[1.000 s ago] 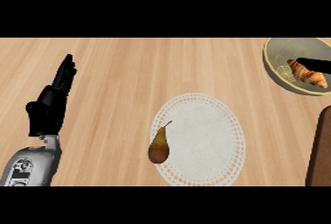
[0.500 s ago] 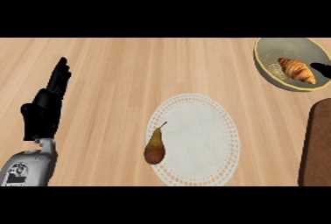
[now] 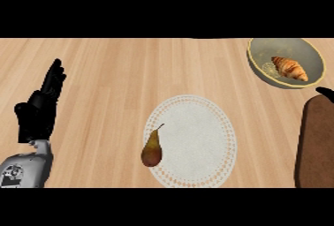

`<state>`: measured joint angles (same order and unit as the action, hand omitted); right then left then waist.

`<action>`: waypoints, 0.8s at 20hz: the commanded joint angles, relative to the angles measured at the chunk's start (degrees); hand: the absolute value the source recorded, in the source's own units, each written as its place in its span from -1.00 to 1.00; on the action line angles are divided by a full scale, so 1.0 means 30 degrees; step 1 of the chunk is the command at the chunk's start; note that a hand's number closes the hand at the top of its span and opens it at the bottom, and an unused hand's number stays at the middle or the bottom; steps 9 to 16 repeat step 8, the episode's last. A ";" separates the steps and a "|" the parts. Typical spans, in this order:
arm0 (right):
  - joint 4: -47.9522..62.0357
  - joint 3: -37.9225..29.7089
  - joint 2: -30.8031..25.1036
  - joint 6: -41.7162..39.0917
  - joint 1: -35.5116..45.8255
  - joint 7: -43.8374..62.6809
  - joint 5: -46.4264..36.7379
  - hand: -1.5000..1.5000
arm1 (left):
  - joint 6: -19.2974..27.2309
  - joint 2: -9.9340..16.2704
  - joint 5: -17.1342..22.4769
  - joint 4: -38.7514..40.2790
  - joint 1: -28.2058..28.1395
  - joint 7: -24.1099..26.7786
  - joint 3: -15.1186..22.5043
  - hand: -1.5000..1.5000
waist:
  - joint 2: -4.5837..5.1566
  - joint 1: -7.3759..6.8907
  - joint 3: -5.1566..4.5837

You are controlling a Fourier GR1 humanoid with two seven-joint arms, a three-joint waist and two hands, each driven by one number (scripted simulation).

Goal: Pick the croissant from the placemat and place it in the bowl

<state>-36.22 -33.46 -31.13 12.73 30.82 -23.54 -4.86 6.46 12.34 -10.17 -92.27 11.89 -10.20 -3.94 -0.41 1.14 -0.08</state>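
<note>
Croissant [image 3: 290, 68] already sits in the bowl [image 3: 258, 62] at your far right, long axis diagonal. Right hand [image 3: 325, 92] is nearest, just below the rim; can't tell its fingers. Left hand [image 3: 40, 110] rests open, well apart. Versus a second ago, bowl and placemat [image 3: 199, 132] sit further left in view; pear [image 3: 152, 150] stays put on the mat.

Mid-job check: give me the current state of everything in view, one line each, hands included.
croissant: lying inside the bowl, off the placemat.
bowl: upright at far right, holding the croissant.
pear: lying on the placemat's left edge, stem pointing away.
placemat: flat on the counter, carrying only the pear.
left hand: open, fingers straight, resting at the left, holding nothing.
right hand: partly in view at the far right edge, just below the bowl's rim.
</note>
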 commanded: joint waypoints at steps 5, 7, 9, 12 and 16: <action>-0.7589 0.0974 0.1926 -0.0473 -0.5103 0.1659 0.1444 -1.00 | -0.0263 -0.0118 -0.0172 -0.0414 0.0563 -0.0967 -0.0086 0.00 | 0.0077 -0.0229 0.0015; -0.8311 0.0790 0.2192 -0.0724 -0.6197 0.1395 0.1770 -1.00 | -0.1185 0.0712 0.0714 -0.1308 0.0319 -0.1200 -0.0911 0.00 | 0.0083 -0.0283 0.0020; -1.0034 0.1539 0.2904 -0.0276 -0.6484 0.2532 0.1545 -1.00 | -0.1054 0.0474 0.0691 0.0810 0.1389 -0.0215 -0.1065 0.00 | 0.0101 -0.0216 0.0013; -1.0034 0.1539 0.2904 -0.0276 -0.6484 0.2532 0.1545 -1.00 | -0.1054 0.0474 0.0691 0.0810 0.1389 -0.0215 -0.1065 0.00 | 0.0101 -0.0216 0.0013; -1.0034 0.1539 0.2904 -0.0276 -0.6484 0.2532 0.1545 -1.00 | -0.1054 0.0474 0.0691 0.0810 0.1389 -0.0215 -0.1065 0.00 | 0.0101 -0.0216 0.0013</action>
